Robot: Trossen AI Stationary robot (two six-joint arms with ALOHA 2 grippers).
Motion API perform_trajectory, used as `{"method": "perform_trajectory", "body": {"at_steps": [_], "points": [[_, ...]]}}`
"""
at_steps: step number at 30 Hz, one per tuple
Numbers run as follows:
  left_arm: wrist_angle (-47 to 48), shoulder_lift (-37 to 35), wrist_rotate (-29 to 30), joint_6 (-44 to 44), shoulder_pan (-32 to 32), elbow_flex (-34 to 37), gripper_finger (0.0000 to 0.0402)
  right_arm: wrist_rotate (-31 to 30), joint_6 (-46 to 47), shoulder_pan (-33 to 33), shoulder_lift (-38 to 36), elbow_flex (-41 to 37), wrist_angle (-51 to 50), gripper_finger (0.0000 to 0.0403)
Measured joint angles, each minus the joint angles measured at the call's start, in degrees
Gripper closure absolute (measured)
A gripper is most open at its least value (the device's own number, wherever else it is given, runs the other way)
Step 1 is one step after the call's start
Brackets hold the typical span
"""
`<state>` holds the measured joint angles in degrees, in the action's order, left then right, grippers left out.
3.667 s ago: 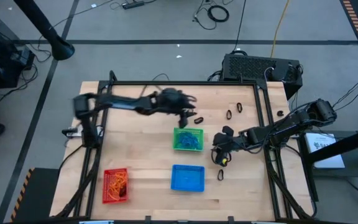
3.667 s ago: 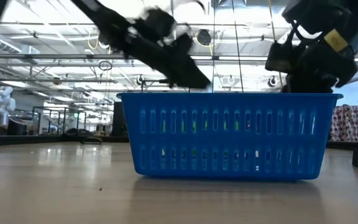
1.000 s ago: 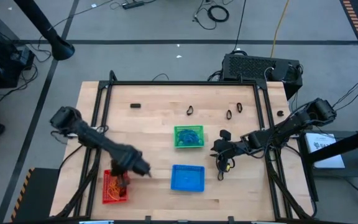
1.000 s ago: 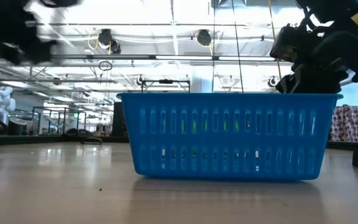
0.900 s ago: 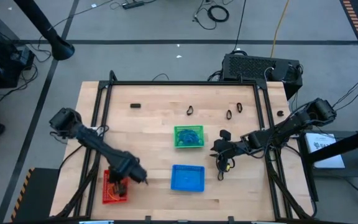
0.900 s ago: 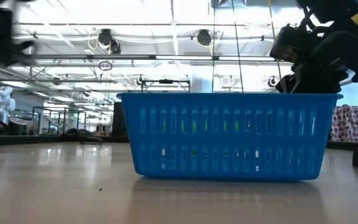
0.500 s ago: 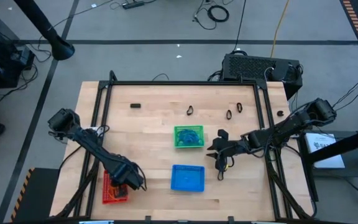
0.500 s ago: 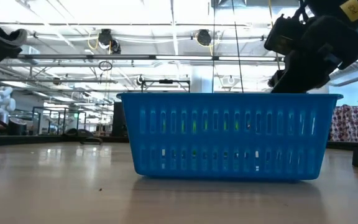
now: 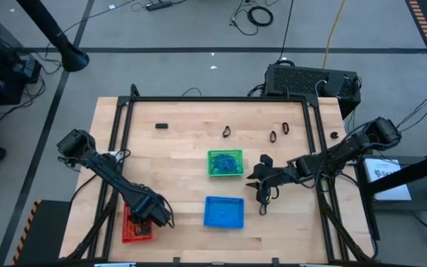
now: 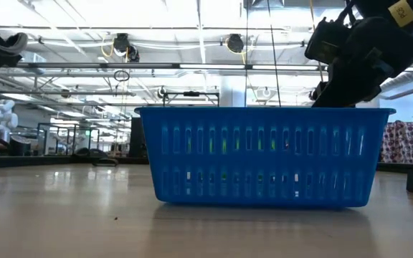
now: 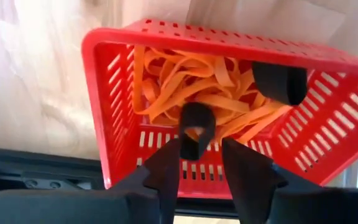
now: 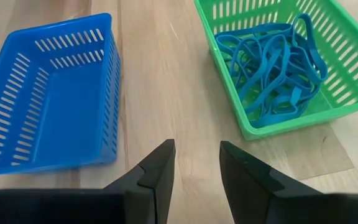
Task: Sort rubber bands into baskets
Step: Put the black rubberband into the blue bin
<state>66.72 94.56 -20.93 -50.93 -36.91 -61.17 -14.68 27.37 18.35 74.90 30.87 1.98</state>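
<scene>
My left tool [image 11: 201,163] hangs over the red basket [image 11: 328,134] at the table's [image 9: 184,148] near left, fingers narrowly parted. A black band [image 11: 194,129] sits on the orange bands [image 11: 185,84] just off the fingertips, another black band [image 11: 279,83] beside it. My right tool [image 12: 194,163] is narrowly parted and empty, between the blue basket [image 12: 17,124] and the green basket [image 12: 241,124] of blue bands [image 12: 272,68]. More black bands [image 9: 227,133] lie far on the table.

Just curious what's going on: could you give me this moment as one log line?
left pincer: open over red basket, black band at tips | right pincer: open, empty, between blue basket and green basket
</scene>
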Motion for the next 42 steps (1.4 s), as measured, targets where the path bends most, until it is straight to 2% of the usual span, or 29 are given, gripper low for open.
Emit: {"method": "perform_trajectory", "body": {"at_steps": [2,7,9,12,15,17,19,21,25,29,32,35,40,42], "points": [[0.0,-0.1,0.9,2.1,0.0,0.0,0.0274,0.0,0.2,0.0,0.0,0.0,0.0,0.0283],[-0.4,-3.9,12.0,7.1,0.0,0.0,0.0274,0.0,0.3,0.0,0.0,0.0,0.0,0.0283],[-1.1,-6.5,17.8,8.6,0.3,0.0,0.0274,0.0,2.0,0.0,0.0,0.0,0.0,0.0283],[-6.5,-10.3,30.8,12.3,0.2,0.0,0.0274,2.0,5.1,0.0,0.0,0.9,-0.1,0.0283],[-16.2,-12.6,40.2,22.8,0.1,0.3,0.0275,6.1,7.9,0.0,0.0,2.2,-0.3,0.0283],[-24.6,-13.4,43.6,33.2,1.0,1.9,0.0275,9.0,9.9,0.0,-0.1,3.9,-2.7,0.0283],[-34.5,-14.2,46.2,43.8,2.8,5.0,0.0275,8.8,12.8,0.0,-0.5,6.8,-7.5,0.0283],[-46.6,-15.4,46.0,52.3,6.4,9.2,0.0275,6.7,14.4,-0.4,-0.6,10.3,-14.1,0.0283],[-70.2,-16.0,33.9,61.9,17.2,17.4,0.0275,1.1,15.1,-2.3,-0.5,18.0,-32.5,0.0283],[-90.8,-16.2,25.1,57.8,27.3,23.5,0.0275,-6.7,17.9,-6.3,-0.5,22.1,-52.5,0.0283],[-100.8,-16.1,20.4,54.0,31.7,27.3,0.0275,-13.0,15.2,-11.9,-0.5,21.7,-62.3,0.0283],[-106.3,-16.1,17.5,53.3,33.2,29.3,0.0275,-15.1,9.9,-20.2,-0.7,20.1,-63.1,0.0282],[-105.9,-16.0,16.3,56.0,33.4,29.7,0.0275,-5.9,-3.4,-37.8,-0.8,16.8,-55.3,0.0282],[-106.0,-16.1,16.2,57.7,33.4,29.7,0.0275,-4.3,-7.9,-44.5,-0.7,16.1,-52.4,0.0282]]}}
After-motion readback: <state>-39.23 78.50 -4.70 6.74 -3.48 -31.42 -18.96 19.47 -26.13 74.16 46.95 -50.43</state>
